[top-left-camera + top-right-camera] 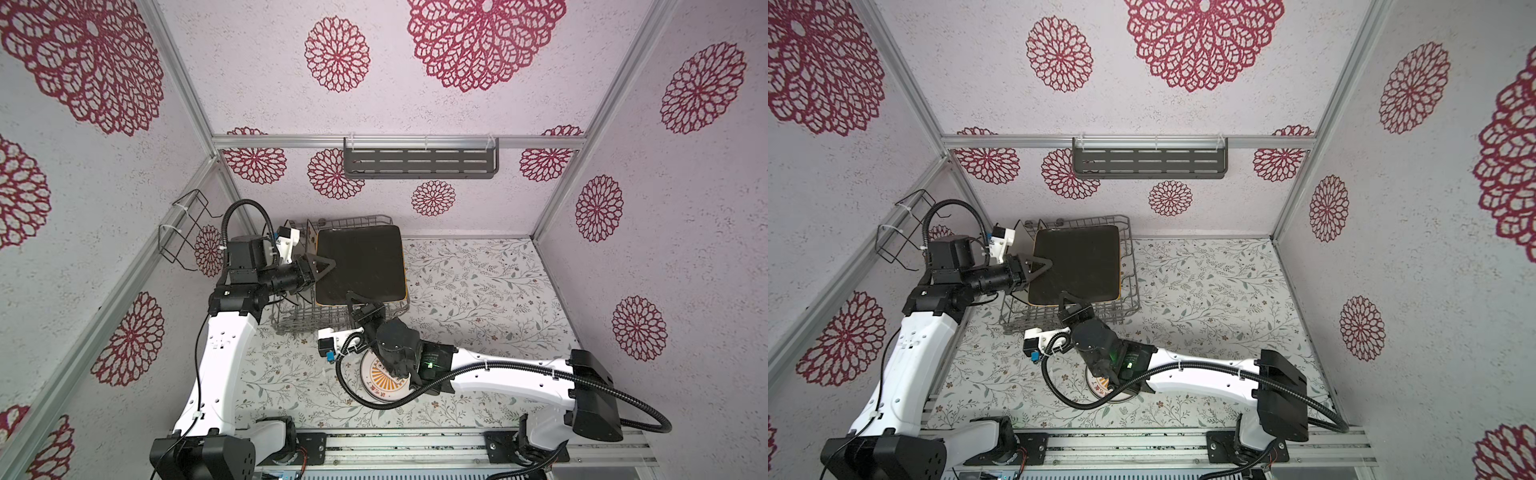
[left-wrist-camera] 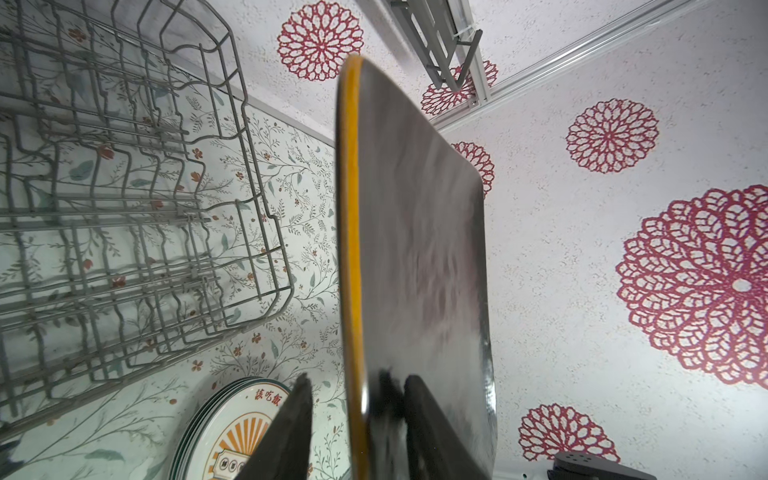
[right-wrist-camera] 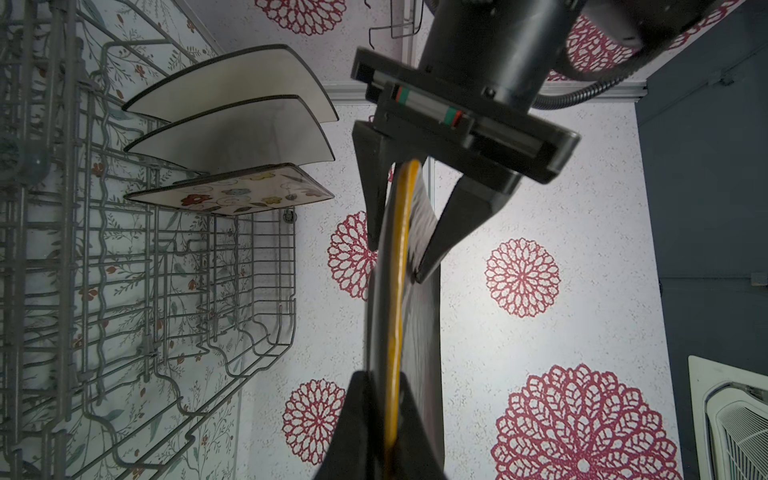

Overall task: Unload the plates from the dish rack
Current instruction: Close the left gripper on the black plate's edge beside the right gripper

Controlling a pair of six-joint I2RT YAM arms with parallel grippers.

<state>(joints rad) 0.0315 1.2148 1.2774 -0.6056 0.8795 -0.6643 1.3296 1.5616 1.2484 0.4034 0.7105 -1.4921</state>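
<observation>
Right gripper [image 1: 356, 301] clamps the dark brown plate [image 1: 361, 266] over the dish rack [image 1: 287, 321]. Left gripper [image 1: 326, 268] straddles its edge, perhaps for handover; grip unclear

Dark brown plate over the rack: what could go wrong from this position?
1. The right pincer grips the dark brown plate only at its near rim, so the wide plate may tilt or slip and fall onto the dish rack.
2. The left pincer straddles a side rim, but one finger stands clear of it; releasing the right pincer now would likely drop the plate.
3. Three square plates stand in the rack near it; a swing might knock them.
</observation>
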